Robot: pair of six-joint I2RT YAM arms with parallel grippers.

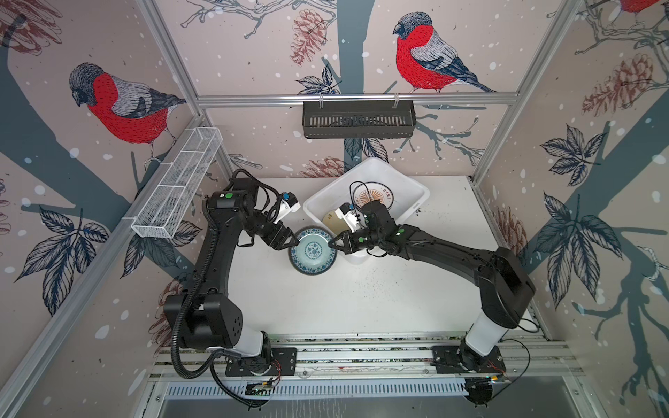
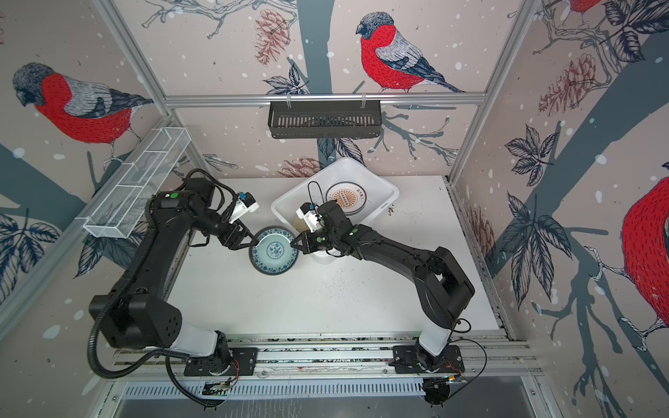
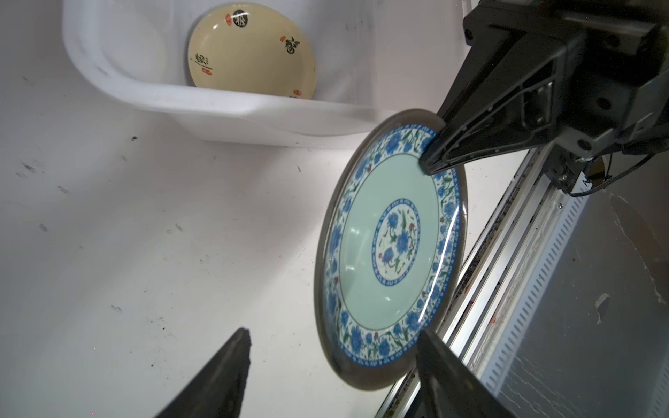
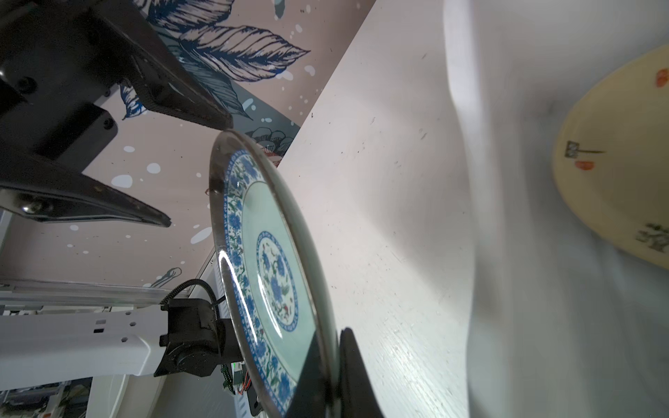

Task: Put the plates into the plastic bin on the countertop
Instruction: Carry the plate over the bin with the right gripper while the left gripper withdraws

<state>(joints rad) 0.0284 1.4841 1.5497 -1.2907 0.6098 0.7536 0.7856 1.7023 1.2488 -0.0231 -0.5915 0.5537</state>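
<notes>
A teal plate with a blue rim (image 1: 313, 249) (image 2: 274, 249) hangs tilted over the countertop (image 1: 325, 296), just in front of the plastic bin (image 1: 405, 177) (image 2: 376, 177). My right gripper (image 1: 332, 244) (image 4: 331, 347) is shut on its right rim. My left gripper (image 1: 295, 240) (image 3: 335, 333) stands open at the opposite rim, its fingers spread and not clamping. The same plate (image 3: 391, 239) (image 4: 268, 275) fills both wrist views. In the bin lie a cream-yellow plate (image 1: 333, 221) (image 3: 253, 50) and a white plate with an orange sunburst (image 1: 374, 197). Other plates are out of view.
A black slotted rack (image 1: 358, 119) hangs on the back wall and a white wire-mesh basket (image 1: 177, 184) on the left wall. Aluminium rails (image 1: 362, 354) run along the countertop's front edge under both arm bases. Dark specks dot the countertop.
</notes>
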